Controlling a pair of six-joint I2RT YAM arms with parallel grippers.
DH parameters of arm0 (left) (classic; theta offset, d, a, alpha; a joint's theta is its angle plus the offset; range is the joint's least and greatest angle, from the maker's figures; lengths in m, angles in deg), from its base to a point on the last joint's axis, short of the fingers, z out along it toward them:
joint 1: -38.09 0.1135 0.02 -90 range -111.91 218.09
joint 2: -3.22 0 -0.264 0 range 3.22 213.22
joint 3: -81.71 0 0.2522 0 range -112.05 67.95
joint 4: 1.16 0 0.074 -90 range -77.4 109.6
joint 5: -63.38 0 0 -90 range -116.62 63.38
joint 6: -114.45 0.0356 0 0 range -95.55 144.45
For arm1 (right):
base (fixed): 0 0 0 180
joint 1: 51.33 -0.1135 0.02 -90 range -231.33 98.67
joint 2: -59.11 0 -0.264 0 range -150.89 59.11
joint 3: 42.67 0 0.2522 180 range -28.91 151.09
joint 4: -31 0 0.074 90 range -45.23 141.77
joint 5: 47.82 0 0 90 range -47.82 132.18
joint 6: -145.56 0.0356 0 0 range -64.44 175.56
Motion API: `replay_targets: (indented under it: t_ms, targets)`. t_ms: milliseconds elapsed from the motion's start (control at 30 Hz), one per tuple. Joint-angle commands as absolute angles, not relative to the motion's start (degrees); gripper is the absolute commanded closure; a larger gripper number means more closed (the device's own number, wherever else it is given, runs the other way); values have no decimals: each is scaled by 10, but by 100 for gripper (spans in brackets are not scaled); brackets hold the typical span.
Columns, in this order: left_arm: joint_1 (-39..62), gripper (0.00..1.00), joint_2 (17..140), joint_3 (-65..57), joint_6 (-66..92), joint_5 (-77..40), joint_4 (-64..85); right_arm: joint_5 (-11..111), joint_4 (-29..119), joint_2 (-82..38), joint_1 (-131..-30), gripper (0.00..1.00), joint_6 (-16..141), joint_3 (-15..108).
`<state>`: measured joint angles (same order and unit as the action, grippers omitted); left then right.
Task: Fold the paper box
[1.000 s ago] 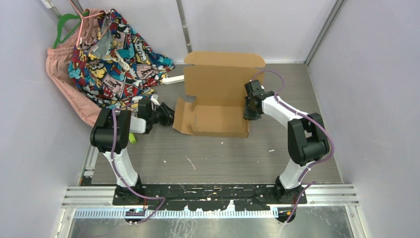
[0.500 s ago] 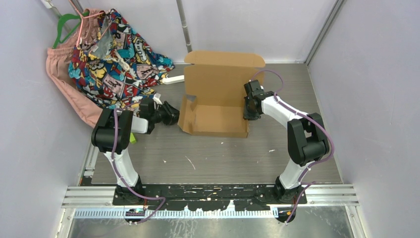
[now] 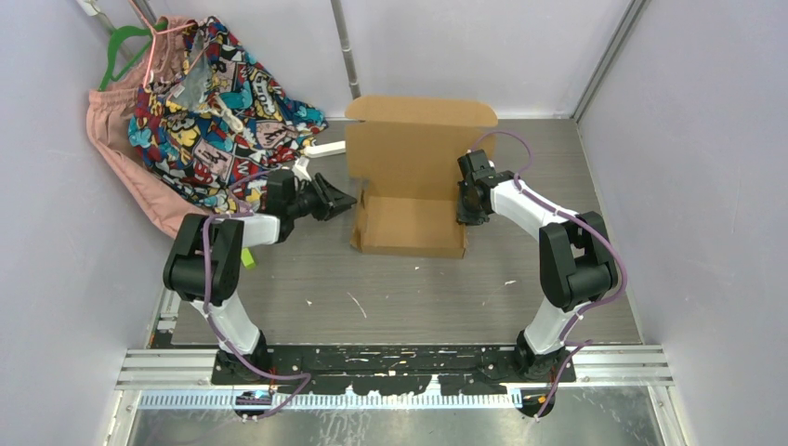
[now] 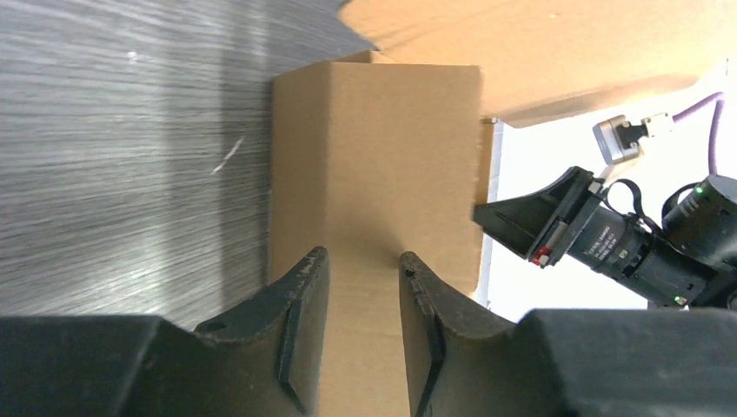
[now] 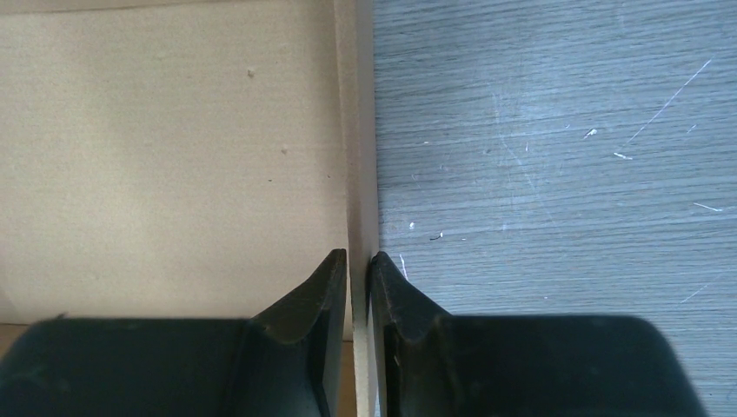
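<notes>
The paper box (image 3: pixel 409 223) is brown cardboard in the middle of the table, its lid panel (image 3: pixel 418 139) standing up at the back. My left gripper (image 3: pixel 346 200) is open and empty, its tips against the outside of the box's left side flap (image 4: pixel 374 165), which stands upright. My right gripper (image 3: pixel 467 200) is shut on the box's right side wall (image 5: pixel 356 174), one finger inside and one outside (image 5: pixel 359 261). The box floor (image 5: pixel 174 156) shows to the left of that wall.
A pile of colourful and pink clothes (image 3: pixel 204 102) with a green hanger (image 3: pixel 121 46) lies at the back left. A white object (image 3: pixel 321 149) sits by the box's back left corner. A small yellow-green thing (image 3: pixel 249 258) lies near the left arm. Enclosure walls surround the table.
My left gripper has moved right and a little back, pushing the left side flap from leaning outward to standing upright. The right gripper has not moved.
</notes>
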<state>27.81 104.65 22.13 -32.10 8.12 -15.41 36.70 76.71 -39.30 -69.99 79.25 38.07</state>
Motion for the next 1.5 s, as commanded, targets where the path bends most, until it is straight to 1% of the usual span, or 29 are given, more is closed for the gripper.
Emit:
replay_targets:
  t_ms: [0, 433, 767, 1000, 1467]
  targets:
    - [263, 63, 1011, 193, -293, 70, -120, 364, 756, -394, -704, 77, 788, 396]
    - [220, 63, 1028, 171, -265, 46, -90, 365, 753, -392, -704, 77, 787, 389]
    - [201, 63, 1029, 110, -215, 0, 31, 352, 754, -391, -705, 78, 781, 383]
    - [174, 63, 1038, 55, -162, -58, 137, 337, 755, -393, -709, 78, 774, 378]
    - [122, 63, 1046, 3, -94, -175, 270, 335, 755, -393, -709, 78, 771, 376]
